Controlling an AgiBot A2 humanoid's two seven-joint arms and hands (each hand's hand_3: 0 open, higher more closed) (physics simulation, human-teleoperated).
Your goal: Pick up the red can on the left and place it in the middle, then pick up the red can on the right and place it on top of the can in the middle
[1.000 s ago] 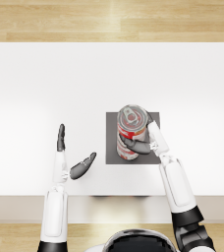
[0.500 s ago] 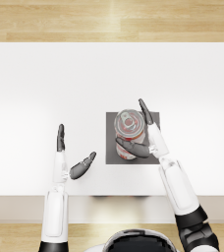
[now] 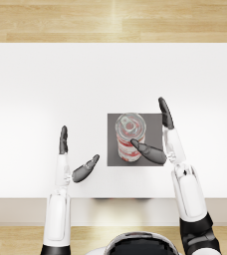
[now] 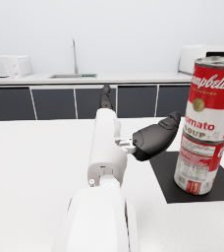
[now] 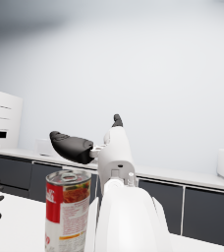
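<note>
I saw two stacked cans: the upper can red over white with a gold medallion and white script, the lower can red and white. Beneath lay a dark grey mat on the white table. Both hands were dark: left hand, right hand.

A rendered kitchen is showing here: a long countertop is running along the back wall over dark cabinet fronts, with a sink and tall faucet sitting in it, a white microwave standing at its far end, and pale wooden flooring lying past the white table.
</note>
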